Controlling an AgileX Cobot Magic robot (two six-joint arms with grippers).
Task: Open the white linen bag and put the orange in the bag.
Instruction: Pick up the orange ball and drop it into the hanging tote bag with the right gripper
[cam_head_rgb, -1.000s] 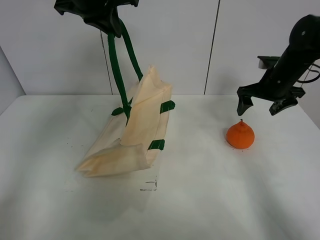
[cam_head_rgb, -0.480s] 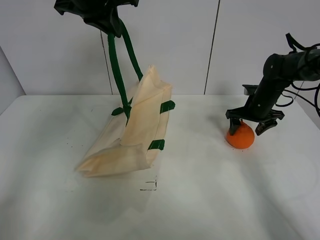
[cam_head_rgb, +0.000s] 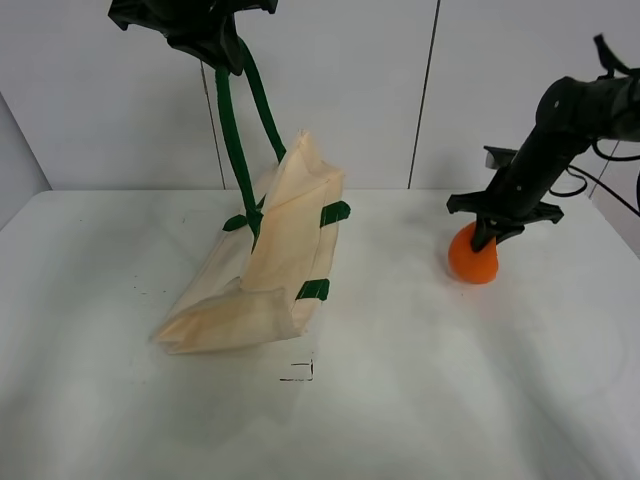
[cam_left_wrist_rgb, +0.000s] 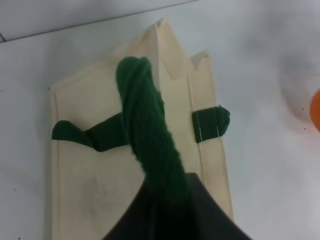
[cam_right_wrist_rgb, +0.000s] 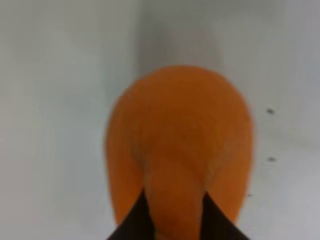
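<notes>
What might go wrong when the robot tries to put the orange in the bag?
1. The right gripper pinches only the pointed top of the orange, so the fruit might slip out when it is lifted.
2. The bag hangs tilted by its green strap from the left gripper. Its mouth looks almost flat, so the orange might bump the rim and roll off across the table.

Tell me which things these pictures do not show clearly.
Inside of the white linen bag: exterior high view, its folded cloth hides it.
Stem of the orange: right tool covers it; right wrist view is blurred.
The left tool: exterior high view, top edge cuts it.
</notes>
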